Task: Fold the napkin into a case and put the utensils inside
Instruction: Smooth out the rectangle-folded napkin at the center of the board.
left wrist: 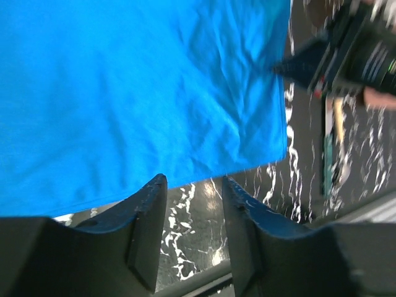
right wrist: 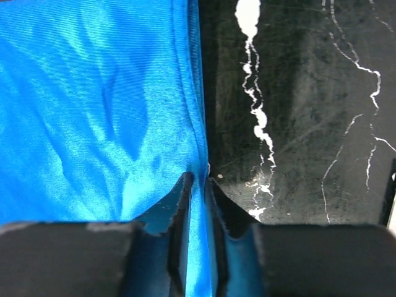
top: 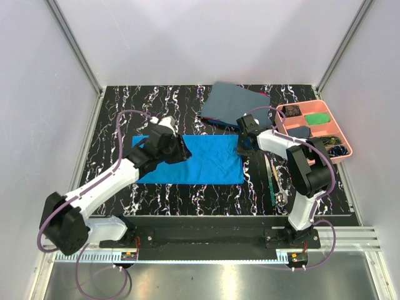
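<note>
Left of the middle of the black marbled table (top: 187, 106), the napkin (top: 206, 161) lies flat. The right gripper (right wrist: 199, 182) pinches the cloth's right edge, while the left gripper (left wrist: 192, 185), fingers parted and empty, hangs over its left part. The utensils (top: 273, 181) lie toward the table's right edge.

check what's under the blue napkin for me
Only the black marbled table shows around the napkin. The cloth lies mostly flat, wrinkled, with no clear bump; whatever is beneath is covered. The left arm hides its left end from above.
</note>
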Available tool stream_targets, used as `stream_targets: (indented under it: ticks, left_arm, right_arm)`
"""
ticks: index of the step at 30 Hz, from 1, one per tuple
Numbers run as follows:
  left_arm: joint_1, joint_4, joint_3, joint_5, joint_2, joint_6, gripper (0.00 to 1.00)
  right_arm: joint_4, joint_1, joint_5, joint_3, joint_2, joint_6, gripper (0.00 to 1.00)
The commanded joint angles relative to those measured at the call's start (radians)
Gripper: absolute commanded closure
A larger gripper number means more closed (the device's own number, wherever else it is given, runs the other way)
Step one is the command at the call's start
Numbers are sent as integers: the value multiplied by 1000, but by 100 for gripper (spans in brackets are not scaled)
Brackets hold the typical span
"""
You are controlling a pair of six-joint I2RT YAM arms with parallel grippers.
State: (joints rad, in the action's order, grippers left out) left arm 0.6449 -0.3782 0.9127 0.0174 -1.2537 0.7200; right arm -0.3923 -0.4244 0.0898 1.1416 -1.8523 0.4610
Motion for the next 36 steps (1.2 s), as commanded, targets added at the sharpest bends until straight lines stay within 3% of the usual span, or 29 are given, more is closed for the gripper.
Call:
stream_targets:
  ticks: [1,7,16,17,18,22,28,36]
  left_arm:
    - [-79,-21,-15,52,83,1,55]
    - [-171,-59,-52,3,109,-13,54]
    - [-209,-33,-69,-112,74,-79,55]
    - [-202,-27,-61,-132,62,-82,54]
    - [-189,-24,-55,-135,48,-83,54]
    - [-94,-11,-37,-88,14,-56,54]
    - [-76,24,-67,-73,34,-39,54]
    - [-76,24,-72,-79,48,-54,54]
  right_arm:
    - [-80,-7,53,-82,-55,28,86]
    - [-57,3,84,-114,33,21,100]
    - [-56,13,21,-120,134,-25,100]
    - [-63,15,16,-100,127,-21,94]
    - [-103,15,14,-89,119,-18,67]
    - [-186,15,18,-79,133,30,39]
    - [-261,3,2,-118,153,87,36]
    - [-270,-36,74,-108,116,145,46]
